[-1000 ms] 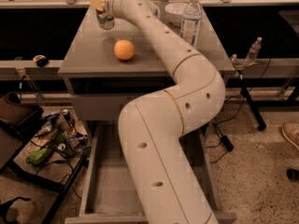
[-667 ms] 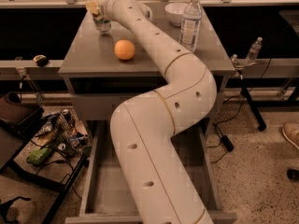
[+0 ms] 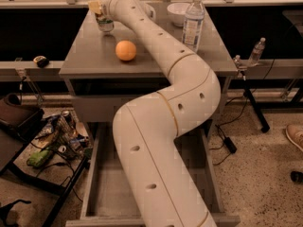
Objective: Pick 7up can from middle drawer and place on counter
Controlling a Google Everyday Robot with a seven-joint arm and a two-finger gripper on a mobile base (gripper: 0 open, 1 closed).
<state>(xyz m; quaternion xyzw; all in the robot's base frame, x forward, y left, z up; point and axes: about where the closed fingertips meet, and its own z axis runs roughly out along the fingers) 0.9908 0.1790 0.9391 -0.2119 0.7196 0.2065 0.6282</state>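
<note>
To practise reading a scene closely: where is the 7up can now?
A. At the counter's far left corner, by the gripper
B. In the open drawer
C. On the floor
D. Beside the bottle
A: the can sits at the far left corner of the counter, just under the gripper; the visible part of the drawer floor is bare, and the bottle stands far right.

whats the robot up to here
The robot's arm reaches across the counter, its gripper at the far left corner, right at the 7up can, which seems to stand on the surface. Below, the middle drawer is pulled open, its visible floor bare. An orange, a clear bottle and a white bowl share the counter.
</note>
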